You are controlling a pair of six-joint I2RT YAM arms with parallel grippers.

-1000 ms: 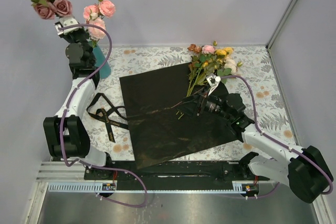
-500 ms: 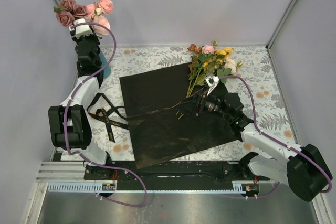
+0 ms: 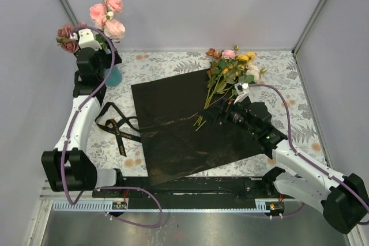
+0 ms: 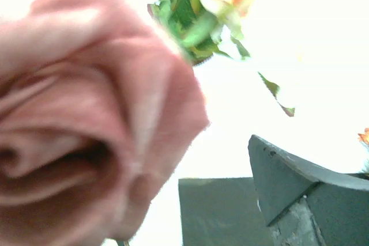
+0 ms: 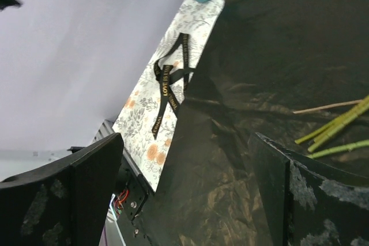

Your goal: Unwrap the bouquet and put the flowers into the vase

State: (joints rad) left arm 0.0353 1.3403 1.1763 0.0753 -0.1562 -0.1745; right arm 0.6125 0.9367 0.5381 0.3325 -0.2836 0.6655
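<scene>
Far left, the left gripper [image 3: 84, 33] rises beside the vase [image 3: 113, 76]. Its one visible finger sits wide, so the jaws look spread and seem to clamp nothing. Mauve roses [image 3: 68, 37] hang just beside it, and pink roses [image 3: 109, 12] stand in the vase. The other flowers [image 3: 230, 67] lie on the paper [image 3: 173, 136], stems near-left, blooms far-right, just behind the right gripper [image 3: 226, 109], the nearer one, which is wide open and empty.
</scene>
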